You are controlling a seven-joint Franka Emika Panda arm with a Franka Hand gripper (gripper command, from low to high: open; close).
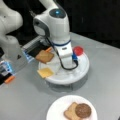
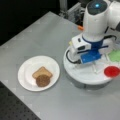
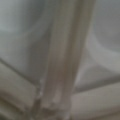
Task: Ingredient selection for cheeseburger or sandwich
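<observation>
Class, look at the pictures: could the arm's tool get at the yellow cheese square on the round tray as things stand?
Probably yes. The cheese square lies flat and uncovered near the tray rim, apart from the toast slice. The tool hangs low over the same tray, just beside it.

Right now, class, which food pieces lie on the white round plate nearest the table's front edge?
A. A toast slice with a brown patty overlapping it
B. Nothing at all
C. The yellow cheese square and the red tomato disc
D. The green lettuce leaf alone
A: in both front views the plate carries a toast slice with the patty overlapping it, while the cheese square sits on the round tray.
</observation>
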